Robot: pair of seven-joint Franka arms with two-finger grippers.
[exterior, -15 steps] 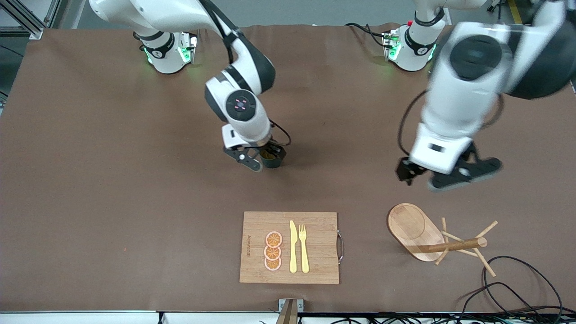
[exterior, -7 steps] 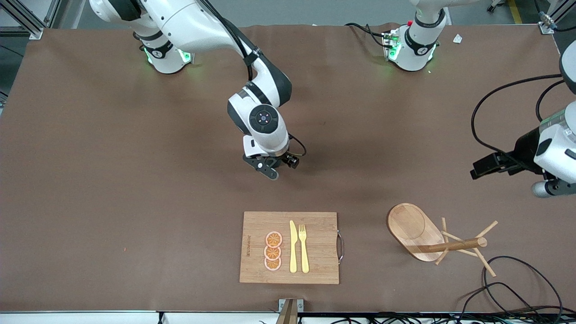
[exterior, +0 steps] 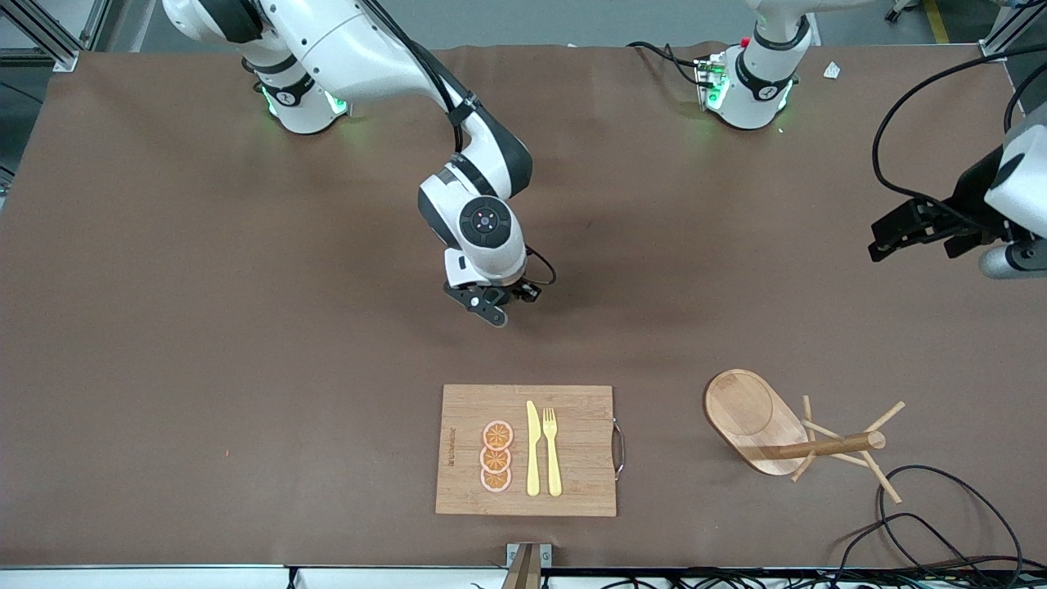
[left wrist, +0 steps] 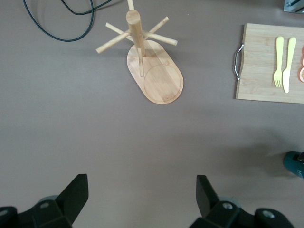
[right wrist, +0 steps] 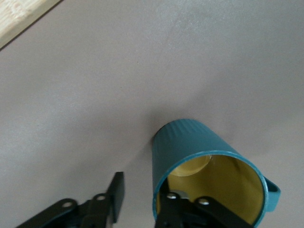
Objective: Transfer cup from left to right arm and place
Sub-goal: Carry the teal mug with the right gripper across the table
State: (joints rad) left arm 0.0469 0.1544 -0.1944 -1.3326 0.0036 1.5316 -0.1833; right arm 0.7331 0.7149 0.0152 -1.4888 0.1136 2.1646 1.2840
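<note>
The cup point(right wrist: 204, 161) is teal with a mustard-yellow inside and a small side handle, and it stands on the brown table. My right gripper point(right wrist: 140, 190) straddles its wall. One finger is inside the cup, and the other finger point(right wrist: 116, 190) stands outside with a gap to the wall, so the jaws are open. In the front view the right gripper point(exterior: 489, 307) is at mid-table and hides the cup. My left gripper point(exterior: 891, 233) hangs open and empty over the left arm's end of the table. The left wrist view shows the left gripper point(left wrist: 141, 187) above bare table, with a bit of the cup point(left wrist: 295, 162) at the frame's edge.
A bamboo cutting board point(exterior: 572, 446) with orange slices point(exterior: 496, 456), a yellow knife point(exterior: 533, 448) and a fork point(exterior: 552, 450) lies nearer the camera than the cup. A wooden mug tree point(exterior: 777, 429) stands toward the left arm's end. Black cables point(exterior: 941, 523) lie nearer the camera than the tree.
The left arm has swung away from mid-table out to its own end. The right gripper has shifted over the cup, which showed beside it a second ago, and now hides it.
</note>
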